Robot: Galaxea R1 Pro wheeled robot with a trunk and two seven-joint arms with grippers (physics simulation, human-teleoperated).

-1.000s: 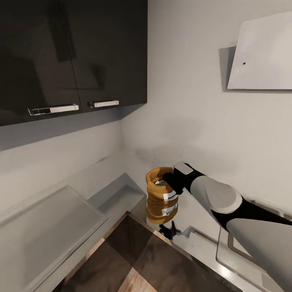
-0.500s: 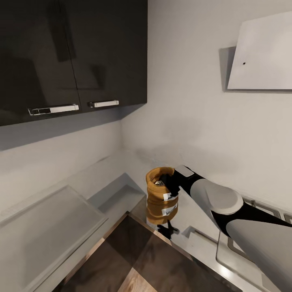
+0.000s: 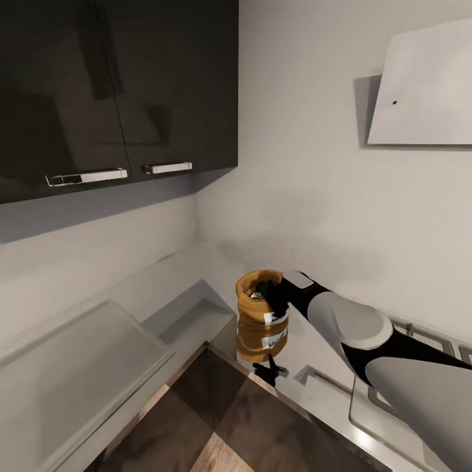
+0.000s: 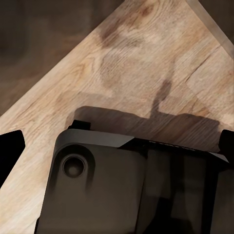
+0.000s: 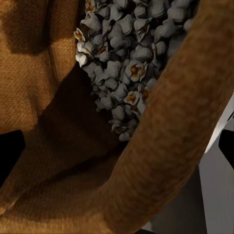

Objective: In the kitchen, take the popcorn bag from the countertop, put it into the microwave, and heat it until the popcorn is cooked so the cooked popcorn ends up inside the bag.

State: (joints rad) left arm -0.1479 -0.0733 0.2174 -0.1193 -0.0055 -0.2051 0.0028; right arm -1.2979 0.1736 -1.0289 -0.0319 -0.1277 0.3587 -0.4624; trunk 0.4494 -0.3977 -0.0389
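Popcorn bag [image 3: 261, 313] is recorded standing upright on the countertop [image 3: 196, 308] at the inner corner where the two walls meet, below and to the right of the dark wall cabinets [image 3: 118, 92]; its mirrored image is noted in the glossy surface beneath it. Over the last second the right gripper [image 3: 269, 293] is observed to have advanced from a position just beside the bag's rolled rim to a position over that rim, one dark finger now reaching into the mouth of the bag. In the right wrist view the rolled rim [image 5: 165, 141] is seen passing across the frame between the two finger tips at the edges, with pale kernels [image 5: 124, 58] visible inside the bag. The fingers are judged to stand apart, straddling the rim; closure on the paper is not confirmed. The bag itself is found unmoved between the earlier pictures and now. The change is assessed as the end of the approach and the start of the grasp: the rim is placed for pinching, and lifting is not yet begun. A risk is noted that soft paper may crumple or the bag tip if closure is off-centre. The left gripper is not clearly shown: in the left wrist view wood flooring [image 4: 126, 68] and a dark part of the robot's body [image 4: 131, 185] are recorded, so its state cannot be told.
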